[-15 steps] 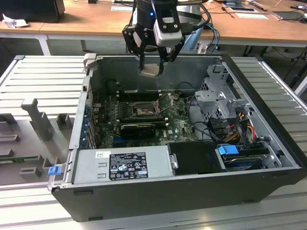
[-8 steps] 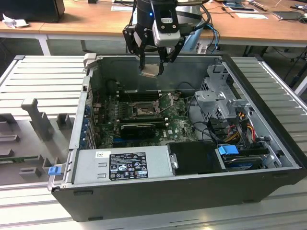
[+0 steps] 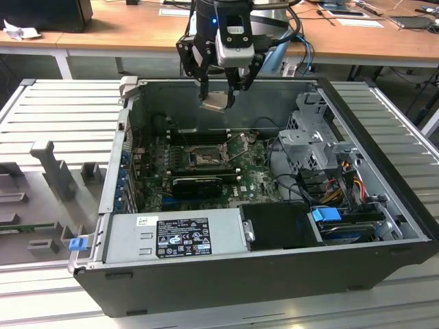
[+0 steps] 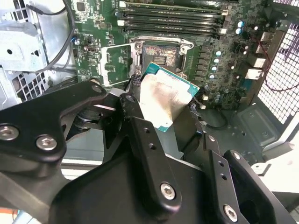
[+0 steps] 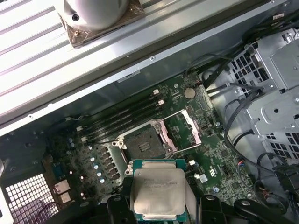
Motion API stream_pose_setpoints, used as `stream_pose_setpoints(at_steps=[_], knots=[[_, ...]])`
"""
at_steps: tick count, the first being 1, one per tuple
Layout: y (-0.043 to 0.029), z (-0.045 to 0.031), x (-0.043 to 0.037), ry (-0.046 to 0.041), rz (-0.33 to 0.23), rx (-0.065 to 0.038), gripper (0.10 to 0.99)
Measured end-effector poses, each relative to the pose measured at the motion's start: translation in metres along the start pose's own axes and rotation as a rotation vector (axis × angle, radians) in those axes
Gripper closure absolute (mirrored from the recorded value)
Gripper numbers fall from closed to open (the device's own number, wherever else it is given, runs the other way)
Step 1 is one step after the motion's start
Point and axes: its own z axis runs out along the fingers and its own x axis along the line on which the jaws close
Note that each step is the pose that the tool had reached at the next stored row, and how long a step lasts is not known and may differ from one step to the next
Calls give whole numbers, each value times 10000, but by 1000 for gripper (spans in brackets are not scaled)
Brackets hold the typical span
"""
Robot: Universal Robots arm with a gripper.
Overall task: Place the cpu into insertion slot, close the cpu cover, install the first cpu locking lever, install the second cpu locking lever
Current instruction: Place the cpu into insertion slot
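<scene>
- So far, by my judgement, none of the four steps is finished: the cpu (image 5: pixel 158 189) has not yet reached the insertion slot (image 5: pixel 142 144).
- I am the arm's only gripper (image 3: pixel 219 92), and I am closed on the cpu, with my black fingers (image 4: pixel 140 140) pressing on two opposite edges of the chip.
- I hold the cpu in the air above the insertion slot and well apart from it, touching nothing but my fingers.
- The insertion slot lies bare, its dark square of contacts uncovered, on the green motherboard (image 5: pixel 210 158) inside the open computer case (image 3: pixel 384 205).
- The cpu cover (image 5: pixel 184 130) is swung up just beside the insertion slot, hinged along one edge, with its middle window showing the board behind it.
- Closing the cover is left to do.
- I cannot make out the two locking levers clearly. With the cover raised off the insertion slot, I judge that neither is fastened.
</scene>
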Motion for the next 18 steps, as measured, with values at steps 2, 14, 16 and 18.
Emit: stream_pose_setpoints(at_steps=[2, 14, 16, 18], knots=[[0, 3, 0, -37, 416, -7, 561], [-3, 31, -1, -167, 1901, -37, 561], [-4, 43, -1, -168, 1906, -37, 561], [-6, 65, -1, -168, 1906, -36, 561]])
